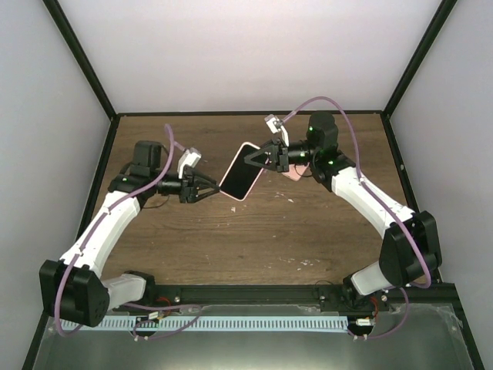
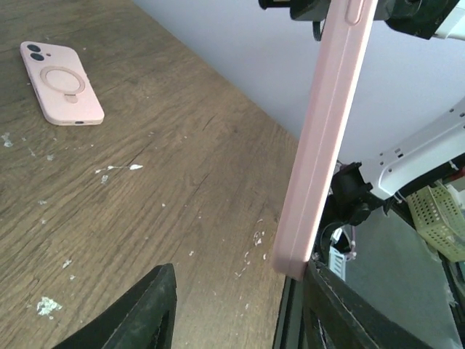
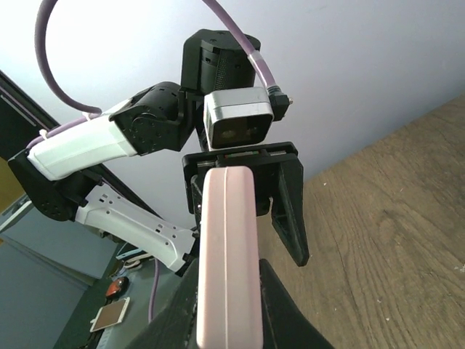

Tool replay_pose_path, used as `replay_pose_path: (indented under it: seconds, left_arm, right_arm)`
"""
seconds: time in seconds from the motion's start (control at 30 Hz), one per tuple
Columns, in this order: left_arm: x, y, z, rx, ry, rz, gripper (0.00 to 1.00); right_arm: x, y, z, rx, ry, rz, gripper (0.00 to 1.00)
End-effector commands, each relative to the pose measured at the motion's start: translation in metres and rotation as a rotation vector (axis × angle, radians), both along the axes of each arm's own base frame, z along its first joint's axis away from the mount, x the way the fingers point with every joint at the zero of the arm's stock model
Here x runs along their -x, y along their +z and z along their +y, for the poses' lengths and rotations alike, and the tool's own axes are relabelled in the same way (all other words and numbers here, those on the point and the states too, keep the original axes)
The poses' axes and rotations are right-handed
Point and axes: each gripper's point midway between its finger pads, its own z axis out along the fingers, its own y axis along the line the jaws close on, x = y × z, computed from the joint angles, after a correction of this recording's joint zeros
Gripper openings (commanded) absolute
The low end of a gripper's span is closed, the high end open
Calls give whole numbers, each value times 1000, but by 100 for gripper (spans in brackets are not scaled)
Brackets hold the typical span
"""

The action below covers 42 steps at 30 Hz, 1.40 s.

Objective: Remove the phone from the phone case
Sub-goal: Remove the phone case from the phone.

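A pink phone case [image 1: 240,171] hangs tilted in the air over the middle of the table, and the black face inside its rim is the phone [image 1: 237,176]. My right gripper [image 1: 262,158] is shut on its upper end. In the right wrist view the case's narrow edge [image 3: 227,254] sits pinched between both fingers. My left gripper [image 1: 214,191] is at the case's lower end and stands open. In the left wrist view the case's bottom corner [image 2: 294,262] rests against the right finger [image 2: 327,298], while the left finger [image 2: 156,305] is well apart from it.
A second pink case-like piece [image 2: 62,81] lies back up on the wooden table [image 1: 254,231], showing camera holes and a ring. In the top view it peeks out under the right gripper [image 1: 293,173]. White specks dot the wood. Black frame rails border the table.
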Motion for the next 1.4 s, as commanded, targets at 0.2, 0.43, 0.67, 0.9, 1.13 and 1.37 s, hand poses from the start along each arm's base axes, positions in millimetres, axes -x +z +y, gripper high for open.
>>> replay_pose_path:
  seconds: [0.2, 0.43, 0.67, 0.9, 1.13, 1.37]
  left_arm:
    - [-28, -52, 36, -168, 188, 39, 51]
    - [23, 21, 16, 79, -16, -95, 52]
    - [49, 52, 2, 121, -88, -123, 52]
    - [57, 56, -13, 124, -130, -103, 51]
    - [66, 57, -19, 135, -181, -100, 54]
    - [63, 56, -21, 129, -171, -102, 54]
  right_arm:
    - [77, 58, -27, -55, 380, -132, 1]
    - [59, 54, -26, -55, 300, -121, 1]
    - [41, 45, -20, -51, 223, -101, 1]
    - [36, 41, -18, -48, 202, -91, 1]
    - [33, 37, -15, -46, 189, -83, 1]
    - [36, 35, -11, -45, 203, -78, 1]
